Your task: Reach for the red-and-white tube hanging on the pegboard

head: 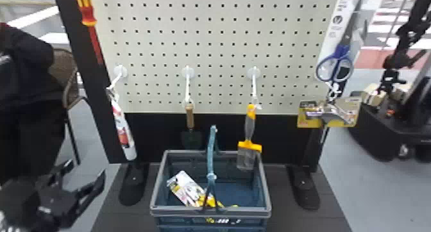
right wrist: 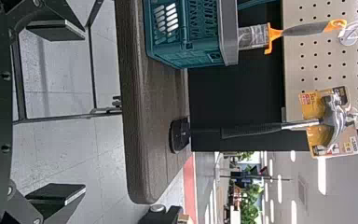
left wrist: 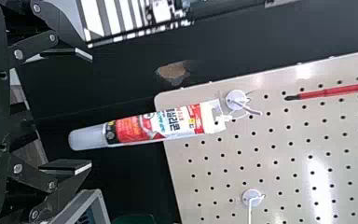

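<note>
The left black two-fingered gripper point(head: 87, 168) stands partly open, holding nothing. Apart from its fingers, the red-and-white plastic tube point(left wrist: 135, 129) hangs from a white hook point(left wrist: 236, 100) on the pale perforated pegboard point(left wrist: 286, 179). The right black two-fingered gripper point(right wrist: 84, 112) is spread wide, empty.

Open air lies between the left hand point(head: 86, 169) and tube point(head: 123, 132), the basket point(head: 173, 211) lower, rightward.

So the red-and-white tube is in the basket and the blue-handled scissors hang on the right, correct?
No: the head view shows the tube hanging from a hook on the left, outside the basket. The scissors do hang on the right.
</note>
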